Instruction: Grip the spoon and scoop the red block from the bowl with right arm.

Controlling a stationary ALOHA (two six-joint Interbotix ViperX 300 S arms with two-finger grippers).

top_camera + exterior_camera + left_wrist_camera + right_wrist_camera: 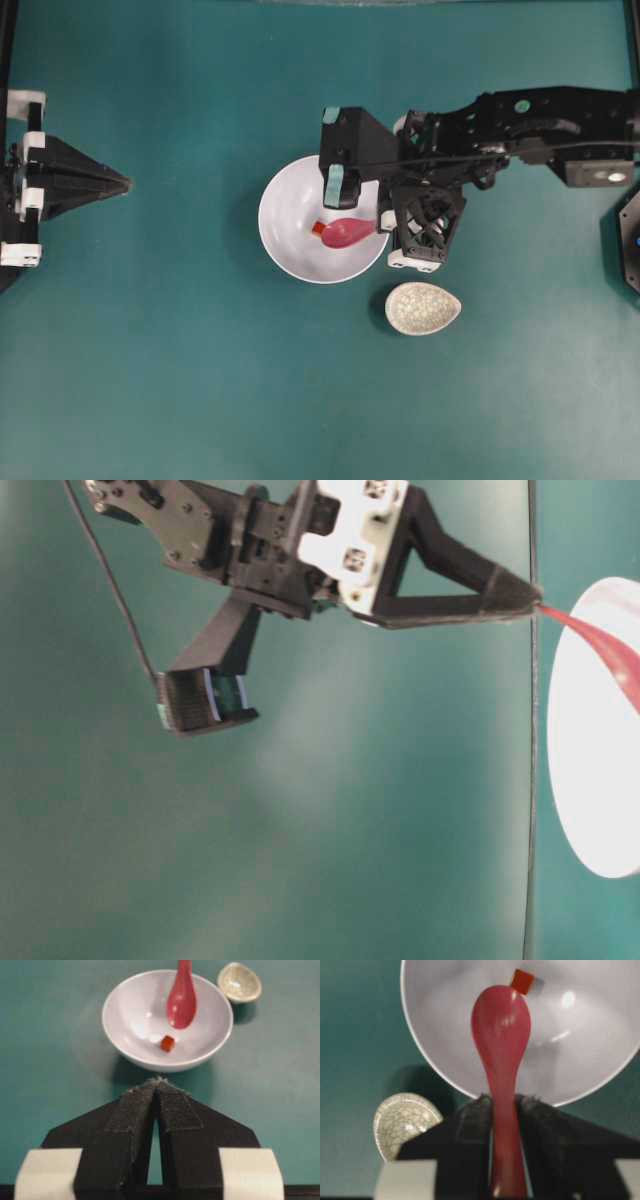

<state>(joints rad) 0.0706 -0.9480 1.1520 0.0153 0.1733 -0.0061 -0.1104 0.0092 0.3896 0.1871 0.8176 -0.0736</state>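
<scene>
The white bowl (275,215) stands mid-table. Inside it lies the small red block (318,228), seen too in the right wrist view as the block (521,981). My right gripper (385,224) is shut on the handle of the pink spoon (347,233), at the bowl's right rim. The spoon (501,1025) reaches into the bowl (600,1035), its scoop tip just short of the block; I cannot tell if they touch. My left gripper (159,1081) is shut on nothing, far left of the bowl (107,1020), pointing at it.
A speckled cream egg-shaped dish (422,307) sits just below and right of the bowl, close under the right gripper. The right arm (540,125) stretches in from the right edge. Green table surface lies all around.
</scene>
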